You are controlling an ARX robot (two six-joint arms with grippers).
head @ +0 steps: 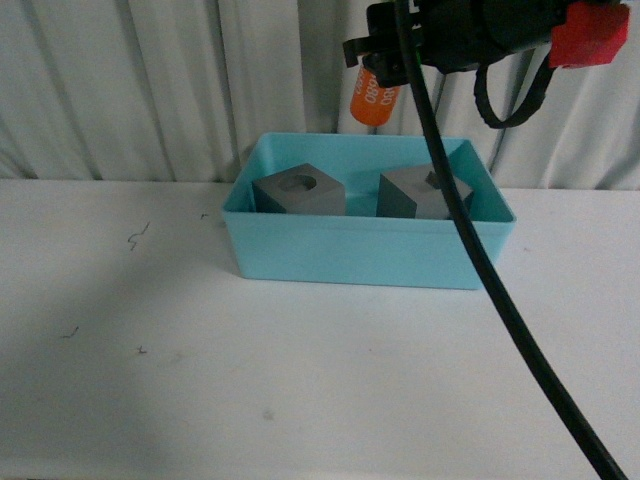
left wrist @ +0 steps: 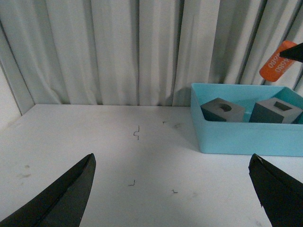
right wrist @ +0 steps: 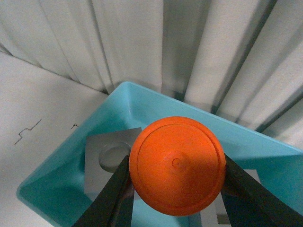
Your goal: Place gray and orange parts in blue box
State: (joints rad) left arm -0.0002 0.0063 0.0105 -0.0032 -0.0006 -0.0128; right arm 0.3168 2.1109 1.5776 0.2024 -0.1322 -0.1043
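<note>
White curtain (head: 150, 90) behind scuffed white table (head: 200, 380)

Right end effector (right wrist: 176, 189): dark fingers clamped on either side of the orange cylinder (right wrist: 176, 165), whose round end face is toward the camera. Directly beneath it, the blue box (right wrist: 142, 101) on the white counter (right wrist: 33, 104). Inside the box, gray cube with round recess (right wrist: 106, 156), partly hidden by cylinder. White curtain behind.

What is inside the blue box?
Two gray cubes sit in the blue box: the cube with a round hole and the cube with a square hole. The near wall hides the floor. The orange cylinder hangs above, in the right pincer.
</note>
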